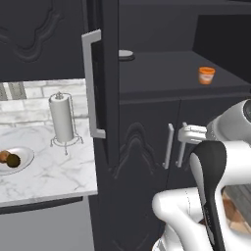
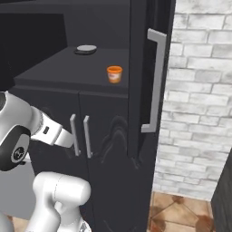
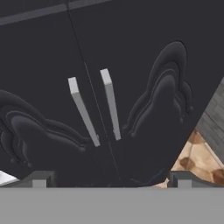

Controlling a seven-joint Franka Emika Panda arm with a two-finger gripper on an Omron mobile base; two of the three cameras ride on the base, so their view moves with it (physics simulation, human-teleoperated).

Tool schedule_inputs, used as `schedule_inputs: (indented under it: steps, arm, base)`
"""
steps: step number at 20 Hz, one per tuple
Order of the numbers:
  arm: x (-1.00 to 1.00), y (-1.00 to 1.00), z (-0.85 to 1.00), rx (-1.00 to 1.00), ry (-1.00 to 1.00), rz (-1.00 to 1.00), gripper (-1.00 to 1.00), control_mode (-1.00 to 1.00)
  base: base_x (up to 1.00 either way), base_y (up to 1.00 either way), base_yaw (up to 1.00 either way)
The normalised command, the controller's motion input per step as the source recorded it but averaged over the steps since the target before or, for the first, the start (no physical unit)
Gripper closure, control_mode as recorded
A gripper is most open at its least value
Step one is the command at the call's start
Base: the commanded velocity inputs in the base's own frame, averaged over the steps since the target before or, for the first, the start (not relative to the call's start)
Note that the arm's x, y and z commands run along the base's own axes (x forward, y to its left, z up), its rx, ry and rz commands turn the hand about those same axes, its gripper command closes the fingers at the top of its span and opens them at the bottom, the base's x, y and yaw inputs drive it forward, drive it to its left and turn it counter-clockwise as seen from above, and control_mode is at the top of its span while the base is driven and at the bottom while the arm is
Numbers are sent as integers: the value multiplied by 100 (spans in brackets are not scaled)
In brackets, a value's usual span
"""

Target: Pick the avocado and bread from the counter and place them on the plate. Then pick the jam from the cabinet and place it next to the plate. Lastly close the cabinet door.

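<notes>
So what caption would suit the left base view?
Avocado and bread on plate; jam waits in open cabinet.

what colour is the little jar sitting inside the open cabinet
Orange, with a paler band around its middle. The jar shows best in the right base view, standing on the cabinet shelf.

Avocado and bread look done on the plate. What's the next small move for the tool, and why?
Probably keep the tool low for now, before going for the orange jam on the open cabinet shelf. Avocado and bread already sit on the plate, while the tool sits low, open, facing the lower doors' paired handles.
</notes>
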Motion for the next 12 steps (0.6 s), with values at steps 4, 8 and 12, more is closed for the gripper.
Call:
schedule_inputs:
  steps: [4, 8, 12]
  arm:
    - [0, 0, 0, 0, 0, 0, -100, 100]
    - [0, 0, 0, 0, 0, 0, -100, 100]
    - [0, 0, 0, 0, 0, 0, -100, 100]
  base:
    - [29, -32, 5]
    - [33, -27, 4]
    - [32, -25, 4]
